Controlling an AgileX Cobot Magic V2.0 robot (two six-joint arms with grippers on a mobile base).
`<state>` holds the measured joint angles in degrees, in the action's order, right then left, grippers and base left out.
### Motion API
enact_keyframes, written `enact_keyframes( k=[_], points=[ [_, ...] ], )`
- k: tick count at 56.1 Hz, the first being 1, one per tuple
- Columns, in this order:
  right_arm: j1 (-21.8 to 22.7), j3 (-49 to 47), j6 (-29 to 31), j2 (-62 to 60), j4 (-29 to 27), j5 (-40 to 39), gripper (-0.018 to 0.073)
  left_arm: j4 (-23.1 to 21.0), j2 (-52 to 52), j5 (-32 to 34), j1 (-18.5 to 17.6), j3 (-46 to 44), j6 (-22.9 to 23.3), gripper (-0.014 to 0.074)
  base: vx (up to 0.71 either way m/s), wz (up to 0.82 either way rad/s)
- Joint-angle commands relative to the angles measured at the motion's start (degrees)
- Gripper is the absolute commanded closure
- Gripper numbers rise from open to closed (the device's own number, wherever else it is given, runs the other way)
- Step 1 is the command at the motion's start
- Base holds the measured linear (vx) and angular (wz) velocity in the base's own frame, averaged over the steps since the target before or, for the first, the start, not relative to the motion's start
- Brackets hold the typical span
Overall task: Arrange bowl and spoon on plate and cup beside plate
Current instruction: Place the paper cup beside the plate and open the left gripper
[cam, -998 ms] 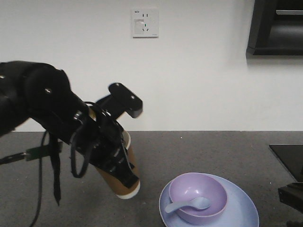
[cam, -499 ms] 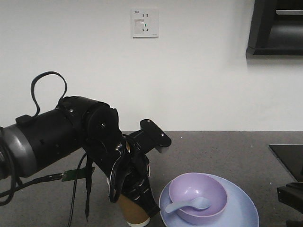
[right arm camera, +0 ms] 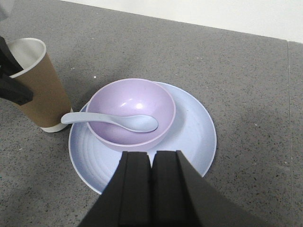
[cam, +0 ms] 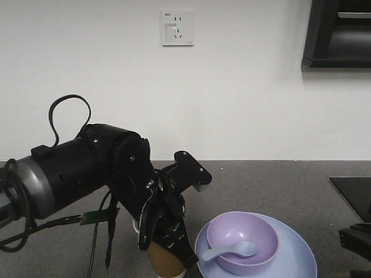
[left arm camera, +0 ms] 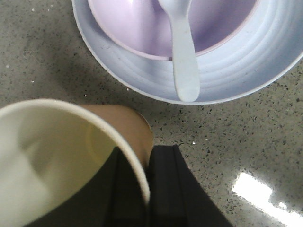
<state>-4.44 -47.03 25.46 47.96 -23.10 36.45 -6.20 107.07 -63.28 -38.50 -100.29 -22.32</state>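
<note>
The left tool (left arm camera: 147, 184), clamped on the brown paper cup's (right arm camera: 38, 85) rim, should settle it upright at nine o'clock of the pale lavender-blue plate (right arm camera: 189, 142), then release gently.

A dark grey speckled desk (cam: 278, 185) runs along a white wall (cam: 243, 87); a white wall socket (cam: 177, 28) sits high, a black cabinet (cam: 339, 35) upper right.
</note>
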Motion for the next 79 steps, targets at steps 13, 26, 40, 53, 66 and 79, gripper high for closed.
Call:
enact_keyframes(
  k=[13, 26, 40, 53, 66, 79],
  points=[
    [0.22, -1.62, -0.24, -0.20, -1.17, -3.96, 0.0568, -0.84, -2.84, 2.39, -0.14, -2.09, 3.10, 0.0095, 0.00, 0.00],
    [0.22, -1.62, -0.24, -0.20, -1.17, -3.96, 0.0568, -0.84, -3.00, 2.04, -0.14, -3.18, 3.52, 0.0030, 0.00, 0.00],
    [0.22, -1.62, -0.24, -0.20, -1.17, -3.96, 0.0568, -0.77, -3.58, -3.31, -0.14, -10.72, 3.52, 0.0031, 0.00, 0.00],
    [0.22, -1.62, -0.23, -0.20, -1.17, -3.79, 0.0568, -0.79, -4.54, -8.26, -0.14, -20.46, 5.55, 0.0057, 0.00, 0.00],
    [0.22, -1.62, -0.23, -0.46, -1.17, -3.19, 0.0568, 5.52, -9.59, -5.74, 0.79, -22.58, 14.11, 0.0598, 0.00, 0.00],
    [0.28, -1.62, -0.23, -3.00, -1.11, -2.50, 0.0568, 5.63, -19.92, -0.20, 4.47, -13.60, 13.60, 0.0603, 0.00, 0.00]
  ],
)
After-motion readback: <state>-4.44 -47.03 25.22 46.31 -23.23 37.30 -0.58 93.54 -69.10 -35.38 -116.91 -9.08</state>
